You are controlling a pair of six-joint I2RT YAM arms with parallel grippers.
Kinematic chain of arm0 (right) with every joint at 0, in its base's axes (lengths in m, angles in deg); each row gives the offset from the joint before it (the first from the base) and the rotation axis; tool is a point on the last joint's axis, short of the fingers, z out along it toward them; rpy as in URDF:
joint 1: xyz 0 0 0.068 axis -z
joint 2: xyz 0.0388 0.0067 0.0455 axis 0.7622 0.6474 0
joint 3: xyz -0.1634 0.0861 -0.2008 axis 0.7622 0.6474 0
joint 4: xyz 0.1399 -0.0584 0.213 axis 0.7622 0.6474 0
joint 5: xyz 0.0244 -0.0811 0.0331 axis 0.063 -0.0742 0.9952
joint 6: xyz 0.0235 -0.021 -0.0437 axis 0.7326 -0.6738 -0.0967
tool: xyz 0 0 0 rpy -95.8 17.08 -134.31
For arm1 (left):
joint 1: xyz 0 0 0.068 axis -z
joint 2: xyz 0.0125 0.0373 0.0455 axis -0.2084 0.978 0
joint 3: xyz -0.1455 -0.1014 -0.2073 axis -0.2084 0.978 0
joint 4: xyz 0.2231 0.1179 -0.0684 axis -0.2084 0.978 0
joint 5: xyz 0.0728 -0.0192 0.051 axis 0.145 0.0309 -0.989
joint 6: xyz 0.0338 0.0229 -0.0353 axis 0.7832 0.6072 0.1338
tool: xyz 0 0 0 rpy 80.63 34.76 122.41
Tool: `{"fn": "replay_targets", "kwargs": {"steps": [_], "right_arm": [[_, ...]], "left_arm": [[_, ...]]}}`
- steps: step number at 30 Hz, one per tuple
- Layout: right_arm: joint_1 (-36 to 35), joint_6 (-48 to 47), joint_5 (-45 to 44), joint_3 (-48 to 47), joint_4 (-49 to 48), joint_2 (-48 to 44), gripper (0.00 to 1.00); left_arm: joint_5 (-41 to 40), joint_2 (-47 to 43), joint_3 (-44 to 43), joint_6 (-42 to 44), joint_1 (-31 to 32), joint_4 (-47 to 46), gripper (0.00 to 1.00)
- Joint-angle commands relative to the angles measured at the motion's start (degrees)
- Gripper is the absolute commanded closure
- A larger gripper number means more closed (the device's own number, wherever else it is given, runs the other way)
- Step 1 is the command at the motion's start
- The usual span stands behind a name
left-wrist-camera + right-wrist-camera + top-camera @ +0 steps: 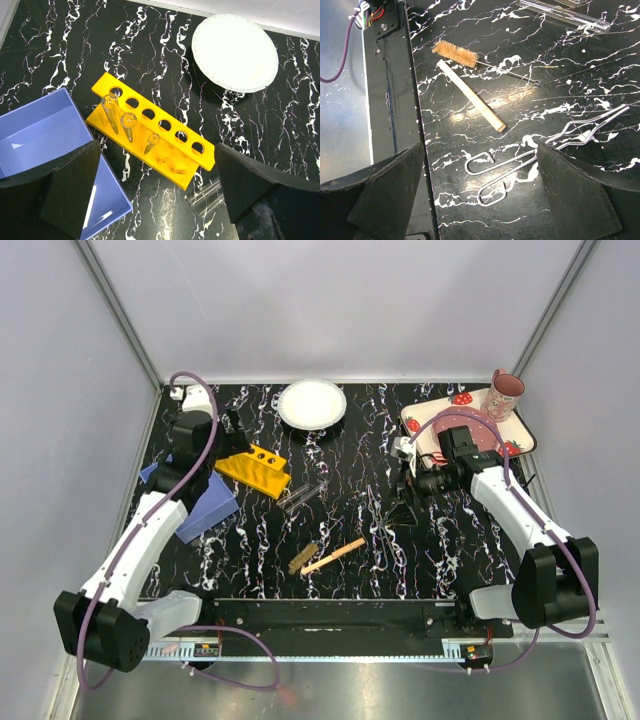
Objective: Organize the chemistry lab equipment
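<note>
Hovering over a black marbled table (450, 540), seen from overhead, the left gripper (233, 432) is by one yellow rack (255, 470), the right gripper (405, 504) over one pair of wire tongs (379, 523). One white plate (312, 403) sits at the far edge.

From the left wrist: jaws spread wide, gripping nothing, above the six-hole rack, which holds three clear tubes (129, 125). Two loose tubes (205, 197) lie just beside one end, one blue box (40, 130) near the other.

From the right wrist: jaws wide apart, empty, over the tongs, with one brown brush (454, 53) and one wooden stick (470, 95) lying close together nearby.
</note>
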Motion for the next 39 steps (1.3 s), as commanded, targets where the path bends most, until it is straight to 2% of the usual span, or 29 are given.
{"fn": "replay_targets", "kwargs": {"steps": [1,5,9,12,15,17,21,22,28,30,34,39], "right_arm": [[1.29,-0.84,-0.22,-1.57,-0.09,-1.08,0.0],[1.99,-0.39,-0.23,-1.57,-0.36,-1.16,0.0],[2.6,-0.13,-0.14,-1.48,-0.53,-0.81,0.0],[2.7,0.04,-0.14,-1.48,-0.62,-0.64,0.0],[2.78,0.05,-0.23,-1.57,-0.62,-0.2,0.0],[2.87,0.05,-0.49,-1.48,-0.62,0.15,0.0],[2.96,0.13,-0.84,-1.48,-0.62,0.59,0.0],[2.96,0.13,-0.84,-1.39,-0.62,0.68,0.0],[3.22,0.22,-1.28,-1.3,-0.88,1.03,0.0],[3.31,0.22,-1.37,-1.39,-0.89,1.21,0.0],[3.4,0.22,-1.54,-1.22,-0.8,1.39,0.0],[3.57,0.13,-1.63,-1.22,-0.8,1.56,0.0]], "left_arm": [[5.77,-3.42,-0.98,-0.47,-1.71,3.73,0.01],[13.4,-5.62,0.42,-0.65,-2.68,6.98,0.01],[25.78,-8.87,4.29,-0.91,-2.68,7.25,0.01],[31.67,-10.28,6.66,-1.44,-2.59,8.04,0.01],[35.64,-10.37,8.6,-2.23,-1.45,8.13,0.06],[34.61,-9.33,8.69,-1.8,2.58,8.65,0.08],[26.11,-4.41,6.06,-0.48,12.07,11.55,0.1],[24.77,-1.44,4.31,-0.39,15.4,12.08,0.1],[17.82,14.02,-6.14,0.67,24.64,17.09,0.2],[16.24,18.08,-9.22,1.36,26.06,19.11,0.26],[13.69,27.83,-15.73,2.86,28.78,21.04,0.33],[11.4,33.92,-19.26,5.67,29.14,22.72,0.4]]}}
